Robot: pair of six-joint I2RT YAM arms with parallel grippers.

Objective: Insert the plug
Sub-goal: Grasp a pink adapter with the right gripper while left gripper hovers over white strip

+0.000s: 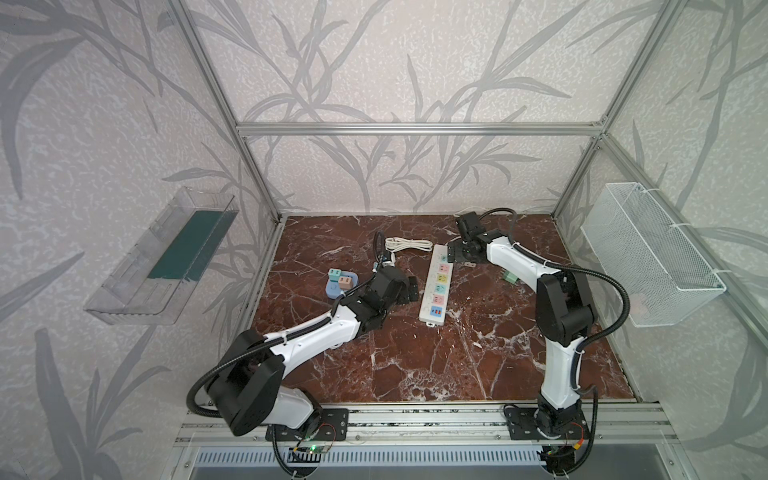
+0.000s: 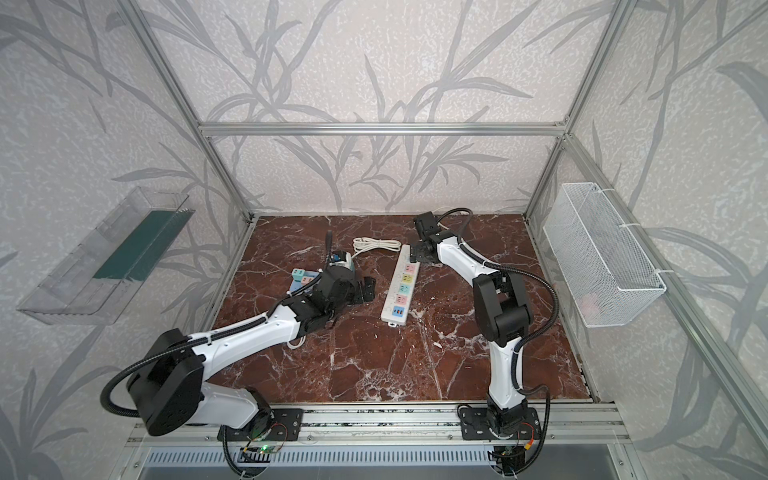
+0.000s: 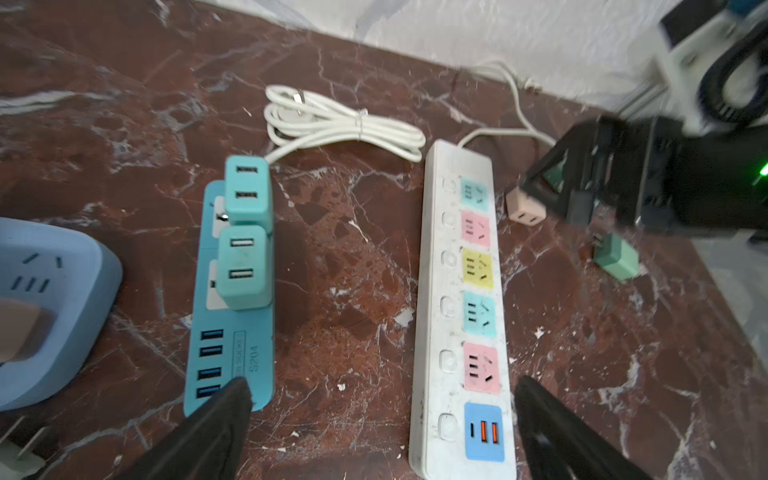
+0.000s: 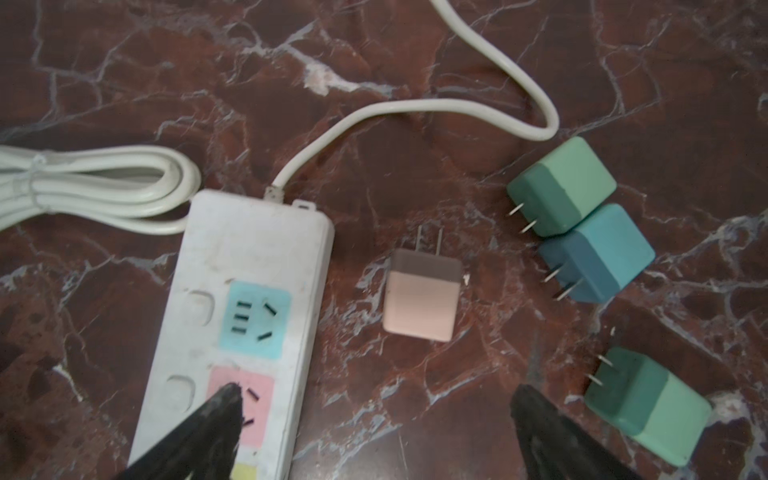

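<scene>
Pickup pending: left pincer and right pincer gape empty; right should clamp pink plastic cube plug beside white power strip.

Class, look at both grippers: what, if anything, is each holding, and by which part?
Nothing is held. The left gripper and right gripper stand open; the pink plug lies loose on the table.

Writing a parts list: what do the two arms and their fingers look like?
The left arm and right arm have white shells with black joints. A black ribbed hose loops along each. The fingers are black, tapering wedges.
</scene>
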